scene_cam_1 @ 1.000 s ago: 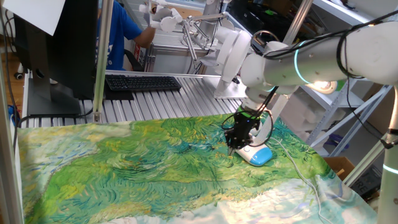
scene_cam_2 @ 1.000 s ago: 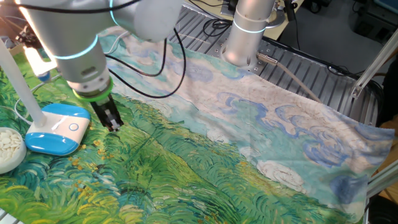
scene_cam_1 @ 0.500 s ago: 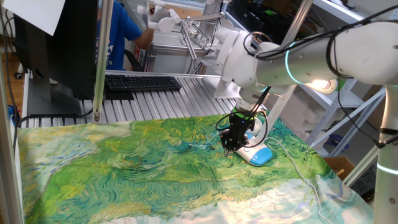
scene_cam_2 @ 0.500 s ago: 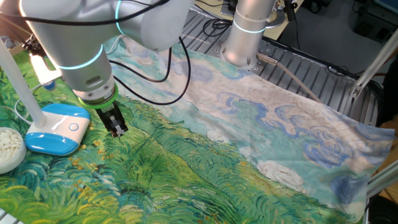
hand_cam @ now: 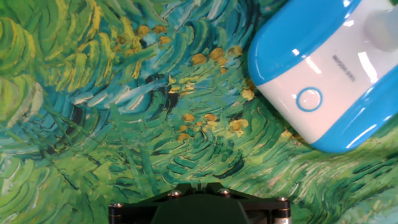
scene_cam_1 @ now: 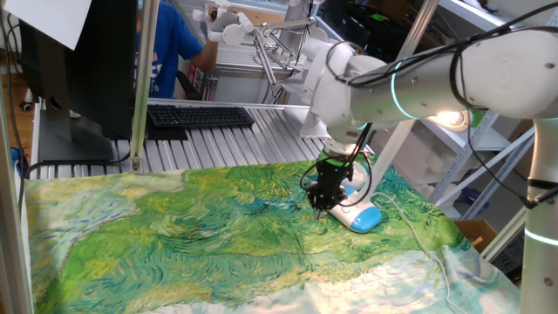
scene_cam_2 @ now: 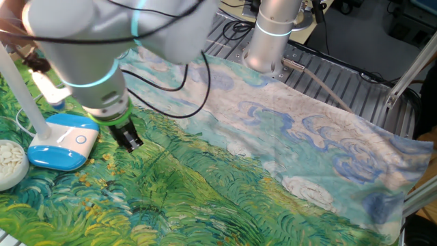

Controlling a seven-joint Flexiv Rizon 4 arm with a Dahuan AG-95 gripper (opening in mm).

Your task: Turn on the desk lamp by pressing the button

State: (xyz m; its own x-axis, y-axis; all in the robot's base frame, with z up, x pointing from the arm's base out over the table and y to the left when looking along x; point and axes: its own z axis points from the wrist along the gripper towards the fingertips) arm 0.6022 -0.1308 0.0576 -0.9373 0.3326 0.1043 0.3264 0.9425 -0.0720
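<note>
The desk lamp's white base with its light blue rim (scene_cam_1: 360, 217) sits on the painted cloth at the right. It also shows in the other fixed view (scene_cam_2: 63, 141) and in the hand view (hand_cam: 333, 68). The button (hand_cam: 309, 99) is a small blue-ringed circle on the white top; it shows faintly in the other fixed view (scene_cam_2: 81, 139). My gripper (scene_cam_1: 320, 205) hangs low over the cloth just beside the base, apart from it (scene_cam_2: 132, 143). The hand view shows the black hand body only at the bottom edge, with the button off to the upper right. The fingertips look like one dark piece.
The lamp's slim neck (scene_cam_2: 22, 92) rises from the base and its thin cord (scene_cam_1: 420, 242) trails across the cloth. A white round object (scene_cam_2: 8, 162) lies by the base. A keyboard (scene_cam_1: 200, 115), a monitor (scene_cam_1: 78, 70) and a person in blue (scene_cam_1: 167, 52) are behind the table.
My gripper has slid a little further from the lamp base along the cloth, and the arm's upper part has swung. The lamp has not moved.
</note>
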